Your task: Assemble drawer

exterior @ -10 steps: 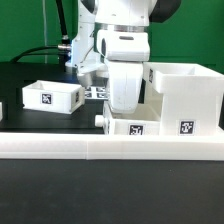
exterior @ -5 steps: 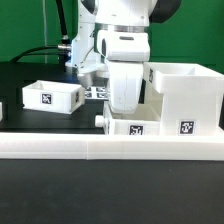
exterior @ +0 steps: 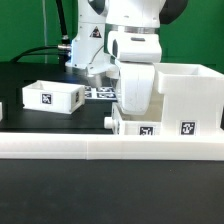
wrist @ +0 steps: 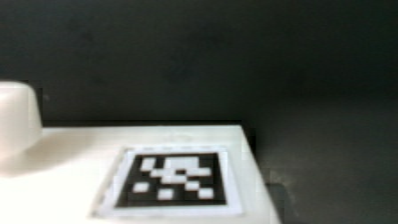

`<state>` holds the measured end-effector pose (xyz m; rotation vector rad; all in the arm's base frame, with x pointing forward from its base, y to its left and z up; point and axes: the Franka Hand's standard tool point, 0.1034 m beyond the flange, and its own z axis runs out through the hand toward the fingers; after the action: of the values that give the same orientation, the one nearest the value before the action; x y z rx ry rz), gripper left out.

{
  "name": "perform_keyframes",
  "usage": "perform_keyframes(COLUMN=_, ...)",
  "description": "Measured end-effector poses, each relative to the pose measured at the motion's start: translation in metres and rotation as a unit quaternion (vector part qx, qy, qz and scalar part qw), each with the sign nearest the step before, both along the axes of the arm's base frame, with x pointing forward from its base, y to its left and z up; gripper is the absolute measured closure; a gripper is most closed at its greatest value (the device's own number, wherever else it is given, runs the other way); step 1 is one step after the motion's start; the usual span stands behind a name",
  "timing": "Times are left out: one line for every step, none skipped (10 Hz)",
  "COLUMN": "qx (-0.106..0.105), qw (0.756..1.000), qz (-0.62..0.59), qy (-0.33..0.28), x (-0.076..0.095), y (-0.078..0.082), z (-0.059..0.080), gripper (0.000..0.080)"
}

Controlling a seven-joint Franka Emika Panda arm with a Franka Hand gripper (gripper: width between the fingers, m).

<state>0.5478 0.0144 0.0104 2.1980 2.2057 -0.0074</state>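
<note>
The drawer's tall white housing (exterior: 186, 92) stands at the exterior view's right, with a tag on its front. A small open-top tray (exterior: 140, 127) with a round knob (exterior: 107, 121) sits against the housing's left side. My gripper (exterior: 136, 108) reaches down into this tray, and the tray's wall hides its fingertips. The tray travels with the gripper, so it looks shut on the tray. A second small tray (exterior: 50, 97) lies apart at the left. The wrist view shows a blurred tag (wrist: 175, 180) on a white surface (wrist: 80, 150), a rounded white part at the left edge and black table beyond, with no fingers in it.
A long low white rail (exterior: 100, 149) runs across the front of the table. The marker board (exterior: 100, 92) lies behind the gripper. Black cables and a mount (exterior: 70, 50) stand at the back left. The table (exterior: 60, 190) is black.
My gripper has moved toward the exterior view's right. The small tray slid with it, closer to the housing. The left tray and the housing have not moved.
</note>
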Motion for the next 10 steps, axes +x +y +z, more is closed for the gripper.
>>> perform_keyframes(qx=0.000, qw=1.000, qz=0.000, qy=0.000, x=0.000, y=0.000, z=0.000, gripper=0.0758)
perform_keyframes(qx=0.000, qw=1.000, qz=-0.001, qy=0.000, x=0.000, y=-0.001, z=0.000, gripper=0.0686)
perform_keyframes(qx=0.000, qw=1.000, qz=-0.003, qy=0.001, x=-0.001, y=-0.002, z=-0.001, gripper=0.0686)
perform_keyframes(qx=0.000, qw=1.000, qz=-0.007, qy=0.001, x=-0.001, y=-0.006, z=-0.001, gripper=0.0499)
perform_keyframes(qx=0.001, qw=1.000, qz=-0.011, qy=0.001, x=-0.001, y=-0.007, z=-0.001, gripper=0.0499)
perform_keyframes(qx=0.001, qw=1.000, qz=-0.017, qy=0.001, x=-0.001, y=-0.007, z=-0.001, gripper=0.0315)
perform_keyframes(qx=0.001, qw=1.000, qz=-0.023, qy=0.000, x=0.000, y=-0.006, z=0.000, gripper=0.0206)
perform_keyframes(qx=0.000, qw=1.000, qz=-0.031, qy=-0.002, x=0.001, y=-0.004, z=0.006, gripper=0.0161)
perform_keyframes(qx=-0.001, qw=0.999, qz=-0.036, qy=-0.002, x=0.003, y=-0.002, z=0.013, gripper=0.0161)
perform_keyframes(qx=-0.004, qw=0.999, qz=-0.042, qy=0.005, x=0.003, y=-0.001, z=0.021, gripper=0.0153)
